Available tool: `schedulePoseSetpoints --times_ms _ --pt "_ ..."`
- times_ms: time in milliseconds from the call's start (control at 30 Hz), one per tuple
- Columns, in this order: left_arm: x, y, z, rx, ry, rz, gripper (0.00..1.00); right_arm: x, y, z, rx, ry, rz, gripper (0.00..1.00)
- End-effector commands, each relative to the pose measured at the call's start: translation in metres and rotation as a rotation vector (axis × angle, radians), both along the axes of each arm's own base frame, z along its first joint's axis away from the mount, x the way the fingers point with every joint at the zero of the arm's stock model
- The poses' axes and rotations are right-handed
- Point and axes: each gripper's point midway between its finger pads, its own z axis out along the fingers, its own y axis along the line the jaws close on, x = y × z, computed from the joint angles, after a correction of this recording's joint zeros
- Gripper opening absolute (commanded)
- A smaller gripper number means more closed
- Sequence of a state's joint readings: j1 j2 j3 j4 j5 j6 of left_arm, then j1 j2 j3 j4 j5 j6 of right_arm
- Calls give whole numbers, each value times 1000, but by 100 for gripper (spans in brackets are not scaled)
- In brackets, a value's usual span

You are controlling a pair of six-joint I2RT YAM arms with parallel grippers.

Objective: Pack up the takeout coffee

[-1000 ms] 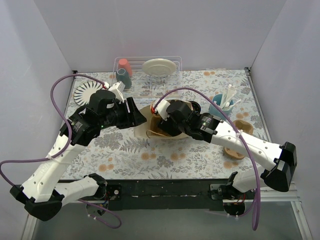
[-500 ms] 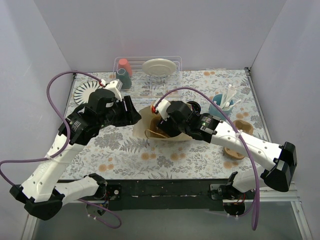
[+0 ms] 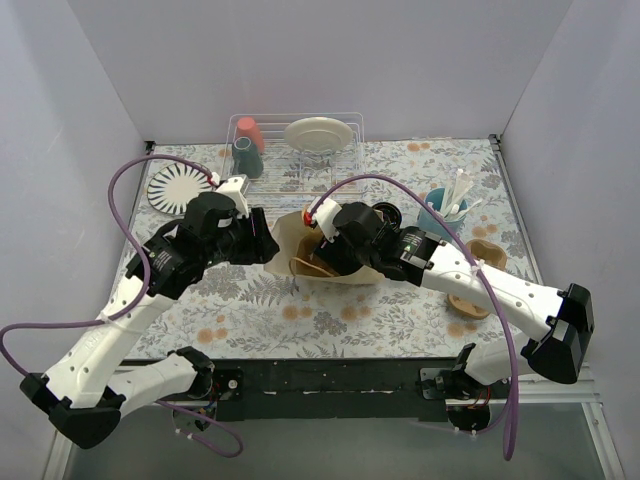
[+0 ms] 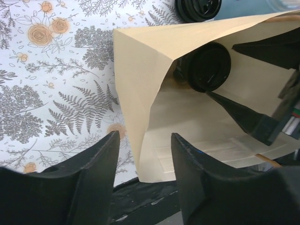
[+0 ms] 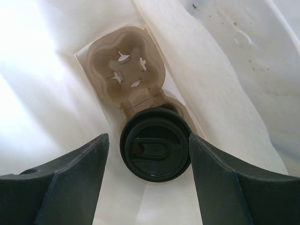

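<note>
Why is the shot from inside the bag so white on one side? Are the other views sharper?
Right wrist view: the paper bag wall glares white at upper left, the lidded cup is sharp, and the near fingers look soft. Left wrist view: evenly lit, tablecloth crisp. Top view: flat light, faint shadows.

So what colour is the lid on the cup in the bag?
Black, all over. The lid shows best in the right wrist view.

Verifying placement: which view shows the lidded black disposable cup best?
Right wrist: the lidded black disposable cup is centred, seated in a brown pulp carrier. Left wrist shows its lid inside the brown paper bag; top external hides it behind the right arm.
</note>
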State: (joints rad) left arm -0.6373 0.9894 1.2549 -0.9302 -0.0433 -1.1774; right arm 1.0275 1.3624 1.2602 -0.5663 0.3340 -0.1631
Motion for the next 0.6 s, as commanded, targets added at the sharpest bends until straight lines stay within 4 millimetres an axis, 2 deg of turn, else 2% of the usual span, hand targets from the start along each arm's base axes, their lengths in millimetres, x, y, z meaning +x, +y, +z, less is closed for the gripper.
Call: schedulePoseSetpoints --times_ms 0,33,167,200,300,433,567 --pt "9 -2 1 9 -45 -9 44 3 5 12 65 -23 -7 76" --pt "10 -3 -1 12 -42 -9 42 3 4 12 65 -22 -10 76" --pt "10 -8 -2 5 -37 -33 26 0 4 12 72 -17 4 76" --pt "9 -9 0 -3 -43 -44 17 -1 5 12 75 -15 9 76" --pt "4 -17 4 -31 -35 -86 1 -5 8 11 82 0 37 76" --pt "-3 -20 7 -52 3 -103 0 -11 14 15 107 15 80 75" --pt "-9 -16 12 -63 36 -77 0 -25 20 10 108 67 160 76"
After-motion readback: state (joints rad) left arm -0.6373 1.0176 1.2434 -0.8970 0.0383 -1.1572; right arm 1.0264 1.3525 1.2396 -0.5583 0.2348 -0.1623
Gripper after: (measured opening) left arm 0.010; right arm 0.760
